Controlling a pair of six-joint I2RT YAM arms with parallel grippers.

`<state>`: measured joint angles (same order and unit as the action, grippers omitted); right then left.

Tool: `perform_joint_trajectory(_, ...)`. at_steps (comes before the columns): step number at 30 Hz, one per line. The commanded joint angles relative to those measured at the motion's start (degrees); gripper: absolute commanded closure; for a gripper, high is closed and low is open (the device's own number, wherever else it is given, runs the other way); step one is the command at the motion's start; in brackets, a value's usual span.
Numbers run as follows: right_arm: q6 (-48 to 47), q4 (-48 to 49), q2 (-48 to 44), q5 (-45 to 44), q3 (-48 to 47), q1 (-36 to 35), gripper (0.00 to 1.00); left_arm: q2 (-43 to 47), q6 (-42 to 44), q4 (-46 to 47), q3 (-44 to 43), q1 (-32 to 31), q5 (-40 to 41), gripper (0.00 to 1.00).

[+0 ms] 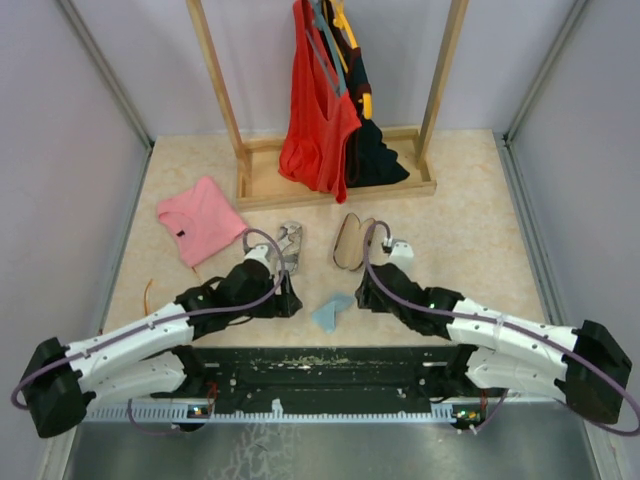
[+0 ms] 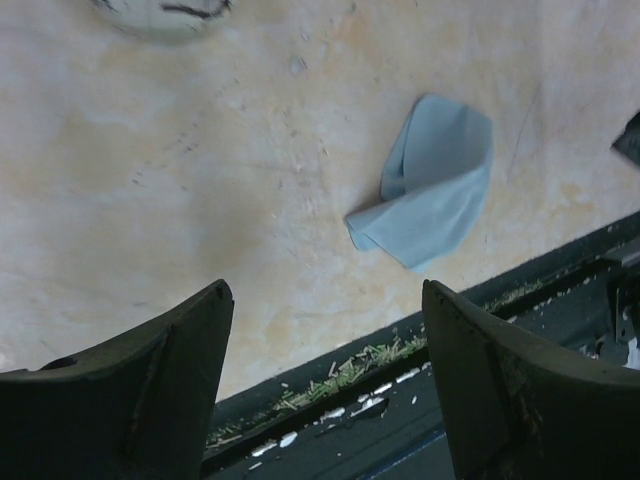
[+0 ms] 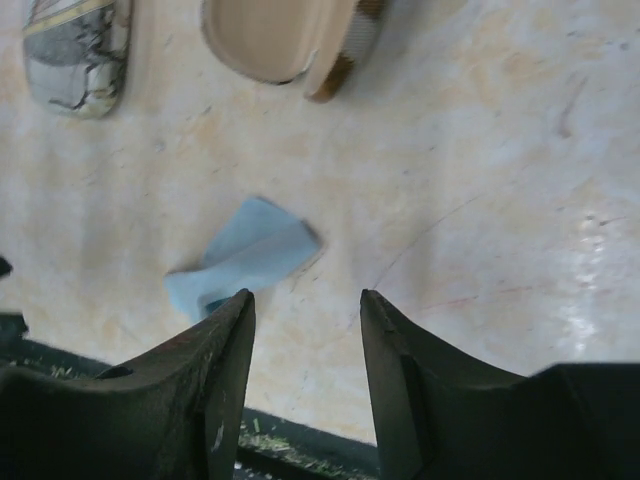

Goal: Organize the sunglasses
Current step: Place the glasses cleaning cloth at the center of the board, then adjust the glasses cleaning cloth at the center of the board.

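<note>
The sunglasses are at the left, partly hidden by my left arm. A crumpled light blue cloth (image 1: 331,313) lies on the table near the front edge, between my two grippers. My left gripper (image 1: 284,299) hovers just left of it, open and empty. In the left wrist view the cloth (image 2: 435,185) lies ahead and to the right of the left gripper (image 2: 325,300). My right gripper (image 1: 366,294) sits just right of the cloth, open with nothing between its fingers. In the right wrist view the cloth (image 3: 245,255) lies just beyond the left fingertip of the right gripper (image 3: 305,300).
An open brown case (image 1: 352,241) and a grey patterned case (image 1: 291,245) lie side by side mid-table. A pink garment (image 1: 200,218) lies at the left. A wooden rack (image 1: 340,187) with red and dark clothes stands at the back. A black rail (image 1: 320,365) runs along the near edge.
</note>
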<state>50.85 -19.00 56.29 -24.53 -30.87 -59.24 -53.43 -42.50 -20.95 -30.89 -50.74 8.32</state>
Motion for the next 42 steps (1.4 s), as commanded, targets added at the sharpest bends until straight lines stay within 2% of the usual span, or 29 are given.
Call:
perform_joint_trajectory(1,-7.8,0.9,-0.6,8.4,0.0,8.1,0.55,-4.6,-5.3,5.4,0.9,-6.2,1.2,0.20)
perform_joint_trajectory(4,-8.9,3.3,1.5,10.8,-0.3,10.0,0.56,-9.1,-9.3,7.8,0.8,-10.0,3.4,0.28)
perform_joint_trajectory(8,-9.6,5.3,5.3,11.9,-1.8,10.2,0.55,-14.7,-12.1,11.3,0.7,-12.0,4.2,0.36)
perform_joint_trajectory(17,-8.6,9.8,8.7,15.2,-1.2,10.4,0.55,-20.6,-13.0,15.8,-0.5,-12.5,6.7,0.38)
perform_joint_trajectory(23,-8.3,9.2,7.0,14.0,0.1,10.4,0.55,-26.2,-12.4,17.7,-2.0,-12.5,5.5,0.47)
perform_joint_trajectory(26,-8.0,8.8,6.2,13.2,0.7,10.5,0.55,-27.8,-12.2,19.1,-1.5,-12.5,5.1,0.56)
perform_joint_trajectory(29,-7.7,8.5,5.3,12.8,1.5,10.5,0.55,-28.5,-11.5,19.8,-1.6,-12.4,5.5,0.70)
perform_joint_trajectory(36,-6.4,9.9,3.7,14.0,3.8,10.7,0.55,-26.3,-7.6,15.2,-3.2,-11.3,9.2,0.98)
perform_joint_trajectory(42,-4.5,15.2,3.9,16.5,6.1,10.7,0.50,-21.3,-2.4,14.7,-1.0,-7.6,9.0,1.00)
